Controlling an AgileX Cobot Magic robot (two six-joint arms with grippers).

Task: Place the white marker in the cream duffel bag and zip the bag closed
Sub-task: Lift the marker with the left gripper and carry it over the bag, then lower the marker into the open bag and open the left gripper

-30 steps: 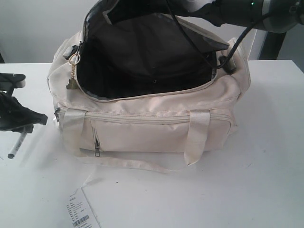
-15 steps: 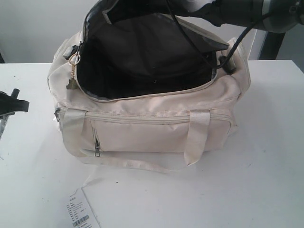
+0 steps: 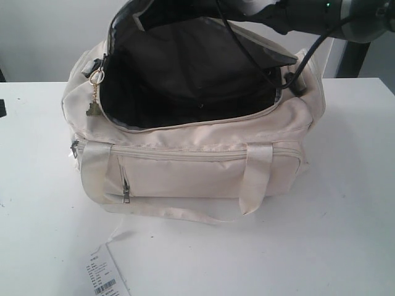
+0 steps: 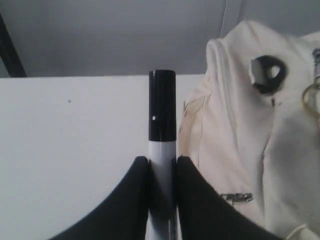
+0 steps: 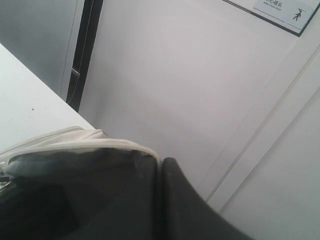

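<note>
The left gripper (image 4: 162,161) clenches its two smooth, black, tapering fingers (image 4: 135,200) on the white marker (image 4: 162,150). They pinch the slim, round, glossy barrel from both sides. The marker's shiny black cap juts straight out past the fingertips, clear of the flat, matte white table (image 4: 75,125) below. Just beside the fingers, to one side of the cap, rises the soft end of the cream duffel bag (image 4: 240,150). Its woven fabric is creased and puckered along the seams, with a black strap ring, a small metal zip pull and a gold-coloured loop on it. Marker and bag stand apart. Beyond the fingertips the table ends at a plain grey wall (image 4: 100,35).

The right gripper (image 5: 160,167) is closed tight on the bag's raised top flap (image 5: 75,145). A curved dark finger (image 5: 185,200) presses against the flap's dark lining, right at its rounded cream piping. Past that finger stands a smooth pale wall panel.

From the exterior view, the bag sits slumped on the table with its curved top zipper undone. The mouth gapes on a dull black lining (image 3: 185,80), held up by the dark right arm (image 3: 321,15). Flat webbing handles (image 3: 256,176) droop over the zipped front pocket. A printed white paper tag (image 3: 105,277) lies in front on the table.
</note>
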